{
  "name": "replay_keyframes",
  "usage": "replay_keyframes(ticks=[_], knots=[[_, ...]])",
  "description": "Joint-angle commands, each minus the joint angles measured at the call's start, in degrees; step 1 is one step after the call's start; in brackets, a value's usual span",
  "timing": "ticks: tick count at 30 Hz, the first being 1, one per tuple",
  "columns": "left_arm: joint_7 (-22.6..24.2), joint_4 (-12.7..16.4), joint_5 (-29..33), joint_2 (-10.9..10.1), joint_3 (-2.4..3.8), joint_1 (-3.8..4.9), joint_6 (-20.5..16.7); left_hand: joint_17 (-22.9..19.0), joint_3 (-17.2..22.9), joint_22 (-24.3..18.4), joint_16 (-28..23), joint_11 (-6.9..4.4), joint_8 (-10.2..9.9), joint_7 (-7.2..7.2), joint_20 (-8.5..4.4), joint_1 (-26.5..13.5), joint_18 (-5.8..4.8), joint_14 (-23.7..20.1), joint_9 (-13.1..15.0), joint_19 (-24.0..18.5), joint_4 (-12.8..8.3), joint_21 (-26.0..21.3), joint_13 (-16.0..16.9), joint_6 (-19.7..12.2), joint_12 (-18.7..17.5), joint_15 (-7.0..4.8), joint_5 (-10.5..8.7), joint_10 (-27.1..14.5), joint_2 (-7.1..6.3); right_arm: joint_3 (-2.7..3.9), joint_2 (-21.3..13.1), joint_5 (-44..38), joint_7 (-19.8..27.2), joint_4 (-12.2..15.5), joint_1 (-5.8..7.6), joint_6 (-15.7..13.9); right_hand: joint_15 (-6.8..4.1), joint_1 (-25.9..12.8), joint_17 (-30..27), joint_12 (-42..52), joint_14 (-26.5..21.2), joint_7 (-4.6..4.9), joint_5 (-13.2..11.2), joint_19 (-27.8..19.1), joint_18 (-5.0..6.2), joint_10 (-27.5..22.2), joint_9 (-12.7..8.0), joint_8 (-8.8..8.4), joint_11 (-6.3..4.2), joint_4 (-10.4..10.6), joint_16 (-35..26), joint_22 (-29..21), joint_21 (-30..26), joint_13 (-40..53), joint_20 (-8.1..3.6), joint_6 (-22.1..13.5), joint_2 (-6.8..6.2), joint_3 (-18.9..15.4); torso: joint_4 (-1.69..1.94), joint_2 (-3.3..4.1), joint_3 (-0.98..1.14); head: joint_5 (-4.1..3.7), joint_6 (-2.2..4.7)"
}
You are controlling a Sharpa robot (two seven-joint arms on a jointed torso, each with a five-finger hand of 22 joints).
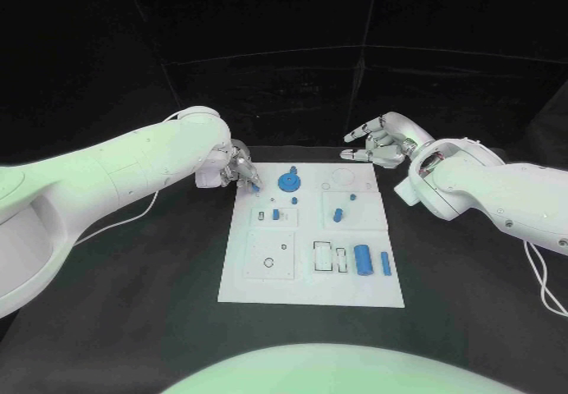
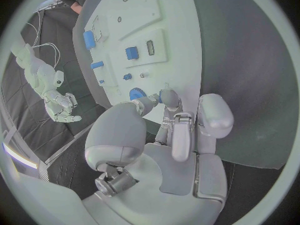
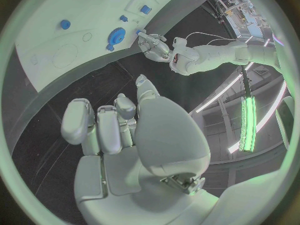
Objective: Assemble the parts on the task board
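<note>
Two hands work at the far end of the task board (image 1: 313, 283); the left hand (image 1: 237, 170) sits at the board's far left corner with its fingers (image 2: 169, 99) drawn together on a small blue part (image 1: 256, 189), the tips meeting right at the board's edge, and in the left wrist view that small blue piece (image 2: 160, 98) shows pinched between thumb and fingertip; just beside it on the board lies a blue gear-shaped part (image 1: 289, 180), round with a stub on its far side; the right hand (image 1: 377, 144) hovers beyond the board's far right corner, over the black table (image 1: 130, 312), holding nothing, its fingers partly curled yet apart, one pointing out toward the left hand; in the right wrist view the fingers (image 3: 100, 130) lie side by side, slightly bent, clear of the board; nearer the robot, small blue parts (image 1: 337, 215) stand in the board's middle, and two blue cylinders (image 1: 364, 258) lie side by side near its right edge, beside dark-outlined slots.
</note>
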Motion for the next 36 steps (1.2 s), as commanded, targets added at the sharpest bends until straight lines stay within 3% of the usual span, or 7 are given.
replay_keyframes(ticks=[1, 9, 15, 18, 22, 29, 36], knots=[[2.04, 2.61, 3.47, -1.45, 0.03, 0.12, -4.1, 13.93, 8.52, 0.1, 0.08, -0.01, 0.42, -0.19, 0.08, -1.03, 0.73, 5.87, 0.0, 0.13, -7.95, -0.2, 0.18, 0.39, 0.34, 0.03, 0.23, 0.61, -0.06, 0.04, -0.11, -0.18, 0.02, 0.14, 0.11, 0.49, -0.5, 0.18, 0.07, 0.04, 2.13, -0.03, 0.41, -0.14, 0.41, -0.2, -0.06, 0.19, 0.04, -0.1, -0.36, -0.02, -0.2, 0.03, 0.06, 0.25, 0.59, -0.37, 0.13, -0.03, 0.08, 0.04, -0.06], [2.57, 11.97, 4.59, -6.66, -0.13, 0.02, -9.51, 14.29, 10.16, 0.41, 0.25, -0.25, 0.74, -0.45, -0.08, -2.33, 0.68, 5.96, -0.14, 0.27, -8.79, -0.01, 0.84, 1.05, 0.91, -0.15, 0.25, 1.34, -0.62, 0.04, -0.24, -0.18, -0.06, 0.09, 0.11, 0.65, -0.51, 0.2, 0.05, 0.06, 2.13, -0.03, 0.49, -0.15, 0.42, -0.18, -0.06, 0.2, 0.04, -0.11, -0.38, -0.05, -0.22, 0.04, 0.06, 0.25, 0.59, -0.4, 0.3, -0.1, 0.16, 0.13, -0.25], [2.09, 19.84, 3.89, -11.22, -2.27, -0.23, -14.59, 14.82, 11.27, 1.39, 0.5, -0.5, 0.66, -0.71, -0.23, -2.79, 0.51, 6.09, -0.48, 0.64, -9.96, 0.68, 2.35, 1.94, 1.94, -0.31, 0.51, 2.5, -1.58, 0.03, -0.25, -0.18, -0.11, 0.01, 0.11, 0.78, -0.51, 0.23, 0.05, 0.01, 2.13, -0.04, 0.61, -0.14, 0.41, -0.21, -0.06, 0.21, 0.04, -0.11, -0.4, -0.04, -0.22, -0.01, 0.05, 0.26, 0.57, -0.46, 0.22, -0.08, 0.16, 0.58, -0.31], [1.81, 23.01, 2.45, -13.05, -2.99, -0.5, -17.13, 15.09, 11.75, 2.11, 0.63, -0.63, 0.34, -0.83, -0.32, -3.08, 0.37, 6.15, -0.85, 0.92, -10.39, 1.2, 3.33, 2.72, 2.58, -0.41, 1.38, 3.27, -1.99, 0.03, -0.27, -0.18, -0.12, -0.02, 0.11, 0.82, -0.52, 0.28, 0.05, 0.04, 2.14, -0.04, 0.77, -0.12, 0.41, -0.19, -0.06, 0.23, 0.03, -0.12, -0.41, -0.02, -0.22, 0.0, 0.05, 0.27, 0.57, -0.51, 0.28, -0.1, 0.13, 0.58, -0.46], [1.17, 25.92, 1.27, -14.89, -3.42, -1.08, -18.62, 15.09, 12.15, 2.7, 0.63, -0.77, -0.27, -1.0, -0.44, -3.8, 0.27, 6.15, -1.4, 1.16, -10.82, 1.63, 5.22, 3.82, 3.68, -0.52, 3.88, 4.38, -2.62, 0.03, -0.28, -0.18, -0.14, -0.06, 0.11, 0.84, -0.52, 0.28, 0.05, 0.04, 2.14, -0.04, 0.77, -0.12, 0.41, -0.19, -0.06, 0.23, 0.03, -0.12, -0.41, -0.02, -0.22, 0.0, 0.05, 0.27, 0.57, -0.51, 0.35, -0.16, 0.12, 0.72, -0.61], [-0.22, 28.57, 0.62, -16.45, -3.65, -2.15, -19.51, 15.09, 12.22, 2.86, 0.63, -0.83, -0.62, -1.06, -0.48, -4.11, 0.24, 6.15, -1.63, 1.2, -10.91, 1.73, 6.1, 4.37, 4.18, -0.57, 4.26, 4.84, -2.67, 0.02, -0.18, -0.18, -0.13, -0.11, 0.11, 0.87, -0.52, 0.28, 0.05, 0.04, 2.14, -0.04, 0.77, -0.12, 0.41, -0.19, -0.06, 0.23, 0.03, -0.12, -0.41, -0.02, -0.22, 0.0, 0.05, 0.27, 0.57, -0.51, 0.21, -0.08, 0.09, 0.85, -0.69], [-1.46, 29.3, 0.49, -16.27, -3.7, -2.65, -19.66, 15.09, 12.3, 2.85, 0.63, -0.87, -0.86, -1.1, -0.51, -4.43, 0.25, 6.15, -1.77, 1.2, -10.91, 1.72, 6.4, 4.67, 4.36, -0.59, 4.48, 5.05, -2.61, 0.02, -0.1, -0.18, -0.14, -0.15, 0.11, 0.94, -0.52, 0.28, 0.05, 0.04, 2.14, -0.04, 0.77, -0.12, 0.41, -0.19, -0.06, 0.23, 0.03, -0.12, -0.41, -0.02, -0.22, 0.0, 0.05, 0.27, 0.57, -0.51, 0.2, -0.06, 0.11, 0.98, -0.74]])
